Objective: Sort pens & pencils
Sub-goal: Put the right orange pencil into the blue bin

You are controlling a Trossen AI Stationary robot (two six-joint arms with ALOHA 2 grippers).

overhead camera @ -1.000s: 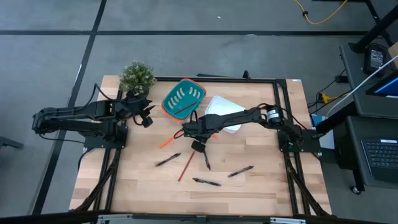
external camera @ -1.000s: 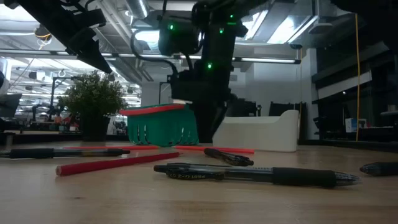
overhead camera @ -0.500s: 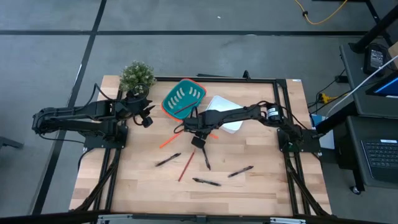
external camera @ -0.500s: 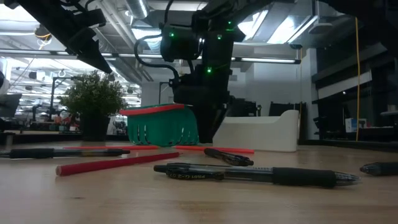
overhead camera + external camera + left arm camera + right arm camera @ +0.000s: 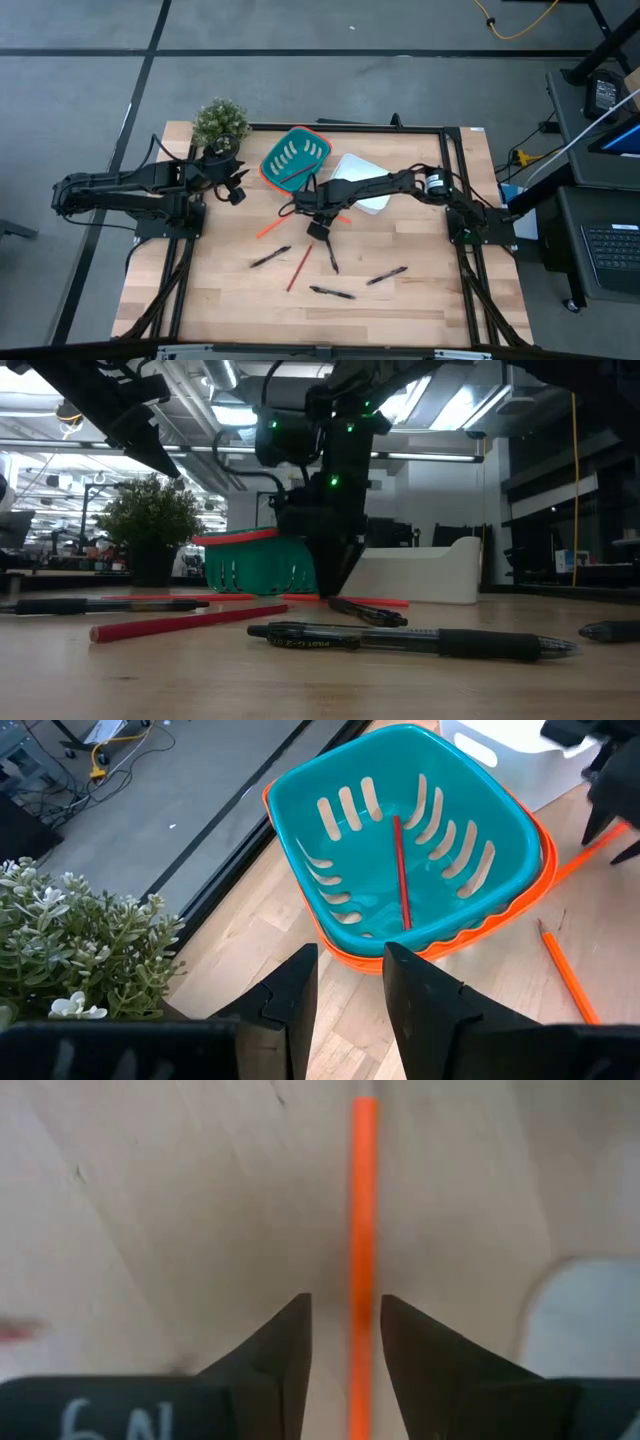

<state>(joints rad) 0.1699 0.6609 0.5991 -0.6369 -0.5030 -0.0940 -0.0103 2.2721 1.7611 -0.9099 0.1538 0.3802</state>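
- Right gripper (image 5: pixel 345 1342), my working claw: poised low over the light wooden table (image 5: pixel 420 290) near its middle, fingers parted and straddling a thin orange-red pencil (image 5: pixel 362 1230). The stick runs down the gap between the fingers, lined up so a plain squeeze would catch it across its width. Nothing is gripped yet, as far as I can judge; the wrist view is soft at this range.
- Same gripper in the level view (image 5: pixel 325 575): tips sit just above the board, in front of the baskets, which suggests a descent onto the pencil, not a carry.
- Teal slotted plastic basket with an orange rim (image 5: pixel 300 800): it holds one orange-red pencil already (image 5: pixel 402 870), so I take it as the pencil bin.
- White plastic tray (image 5: pixel 372 172): beside the teal basket, presumably meant for the pens.
- Left gripper (image 5: pixel 350 995): waiting at the table's left rear by the small potted green plant (image 5: pixel 220 122), fingers apart and empty, looking down into the teal basket.
- Remaining work: two more orange-red pencils (image 5: pixel 300 267) lie loose on the board, and four short black pens (image 5: pixel 331 292) are scattered across the near half, well apart from either basket.
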